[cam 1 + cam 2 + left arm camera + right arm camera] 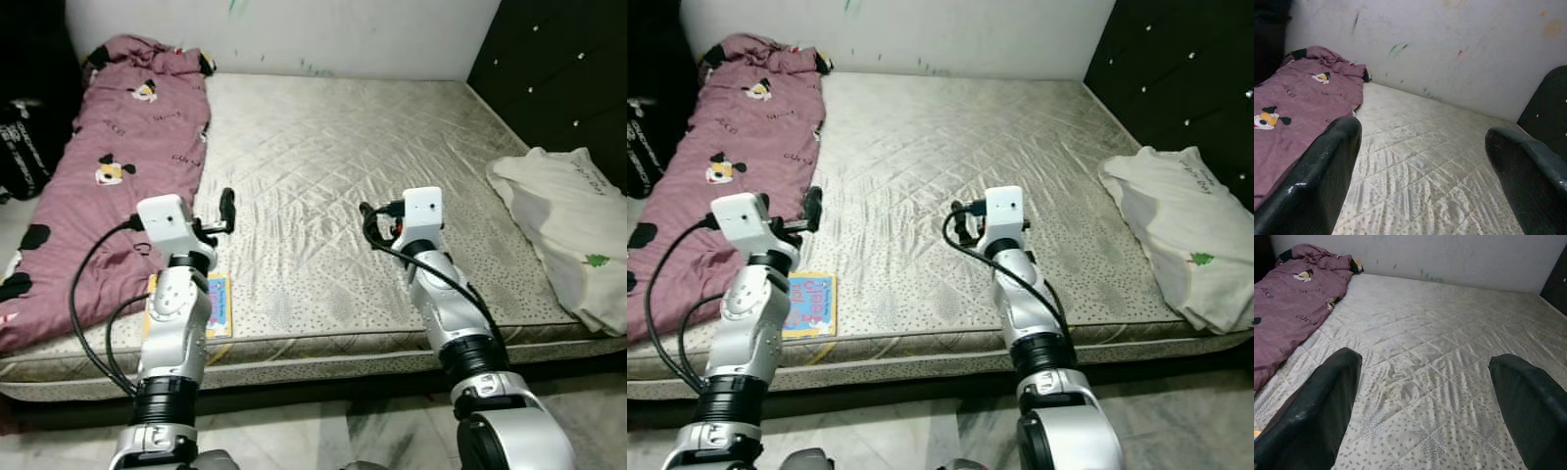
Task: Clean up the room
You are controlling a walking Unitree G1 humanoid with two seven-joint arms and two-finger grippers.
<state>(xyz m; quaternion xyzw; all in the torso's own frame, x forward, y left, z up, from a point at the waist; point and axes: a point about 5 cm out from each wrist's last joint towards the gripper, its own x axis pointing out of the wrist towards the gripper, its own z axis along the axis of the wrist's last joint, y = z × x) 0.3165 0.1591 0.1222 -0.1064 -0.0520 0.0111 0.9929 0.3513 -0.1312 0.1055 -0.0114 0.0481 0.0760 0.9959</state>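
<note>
A bare quilted mattress [323, 157] lies in front of me. A crumpled mauve blanket [118, 166] with cartoon prints covers its left side. A colourful children's book [810, 304] lies flat at the near edge, beside my left forearm. A white pillow [573, 230] rests at the right edge. My left gripper [1422, 134] is open and held over the mattress next to the blanket, with nothing between its fingers. My right gripper [1425, 363] hangs open and empty above the middle of the mattress.
A black bag [20, 147] stands off the bed at the far left. A dark padded panel [558, 69] rises behind the pillow at right. A marked white wall [1449, 54] bounds the far side. Tiled floor [323, 431] runs along the near edge.
</note>
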